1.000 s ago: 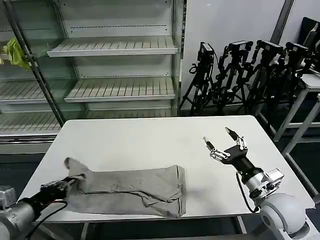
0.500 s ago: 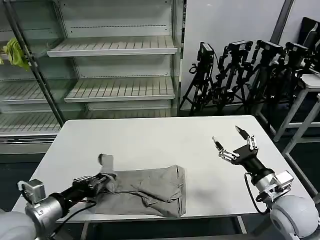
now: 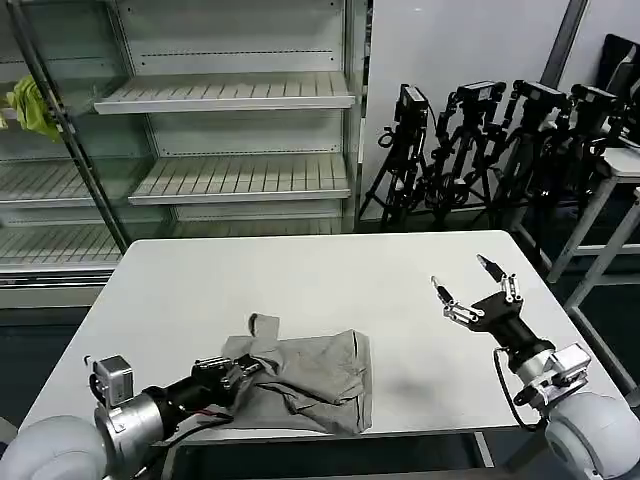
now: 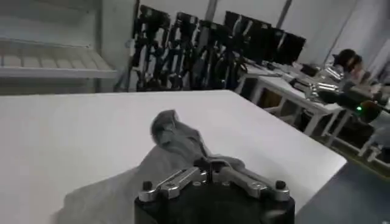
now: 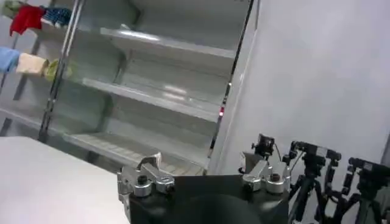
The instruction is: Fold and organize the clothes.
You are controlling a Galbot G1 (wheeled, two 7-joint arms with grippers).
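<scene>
Now grey shirt [image 3: 305, 375] crumpled, long axis left-right across table [image 3: 300, 280]

White table [image 3: 300, 280], metal shelving [image 3: 225, 95], yellow-green cloth [image 3: 30, 105], black tripods [image 3: 500, 150]

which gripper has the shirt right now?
The left gripper, shut on the grey shirt's folded-over end near the table's front edge. The right gripper hangs open above bare table.

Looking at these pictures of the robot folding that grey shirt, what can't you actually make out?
- The shirt: its print and neckline are hidden in its own folds, head view.
- Left hand: the fingertips are buried in fabric, both head and left wrist views.
- Right hand: open above the table; in the right wrist view its fingers are in plain sight.
</scene>
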